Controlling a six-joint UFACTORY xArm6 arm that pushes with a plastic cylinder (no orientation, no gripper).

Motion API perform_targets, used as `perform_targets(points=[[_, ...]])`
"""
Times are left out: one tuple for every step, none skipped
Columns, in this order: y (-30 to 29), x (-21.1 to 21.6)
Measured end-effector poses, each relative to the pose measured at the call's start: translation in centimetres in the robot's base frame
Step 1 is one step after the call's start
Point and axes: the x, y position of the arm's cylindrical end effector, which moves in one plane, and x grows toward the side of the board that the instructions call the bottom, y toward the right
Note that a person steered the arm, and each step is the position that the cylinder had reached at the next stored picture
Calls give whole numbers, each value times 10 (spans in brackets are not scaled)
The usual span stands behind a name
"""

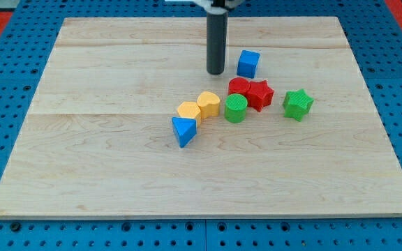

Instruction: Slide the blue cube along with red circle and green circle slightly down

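Note:
The blue cube point(248, 63) stands near the view's top, right of centre. The red circle point(238, 86) lies just below it, touching a red star point(259, 95) on its right. The green circle point(235, 108) sits right below the red circle. My tip point(216, 72) rests on the board just left of the blue cube, a small gap apart, and above and left of the red circle.
Two yellow blocks point(209, 104) point(188, 111) lie left of the green circle, with a blue triangle point(183, 131) below them. A green star point(298, 104) lies right of the red star. The wooden board point(103, 160) sits on a blue pegboard.

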Motion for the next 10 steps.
perform_targets(points=[[33,-33],[63,-51],[68,-38],[68,-38],[69,-24],[69,-2],[69,18],[55,19],[29,19],[28,39]])
